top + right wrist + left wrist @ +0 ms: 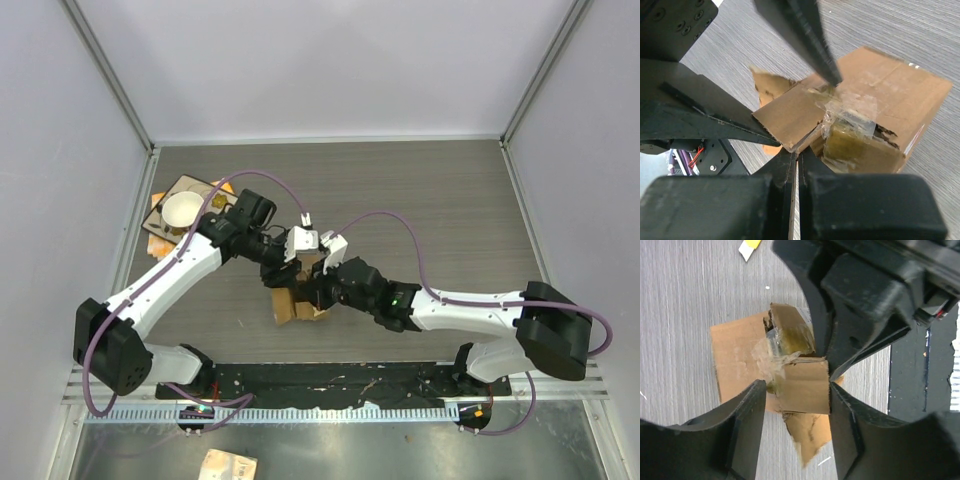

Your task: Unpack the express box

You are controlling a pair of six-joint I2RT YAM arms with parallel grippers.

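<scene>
The express box [290,306] is a small brown cardboard parcel held up above the table between both arms. Its top is torn open, and crumpled clear tape covers an olive-brown item [792,335] inside. My left gripper [797,410] comes down over it with one flap [805,390] between its jaws. The right finger [845,430] touches the flap's edge; the left finger [747,432] stands just off it. My right gripper [797,152] is shut, its tips pinching that flap's corner from the side, beside the box [900,95].
A white cup [183,210] sits on a flat brown-and-orange card at the back left. A yellow utility knife [750,247] lies just beyond the box. A black mat [330,378] runs along the near edge by the arm bases.
</scene>
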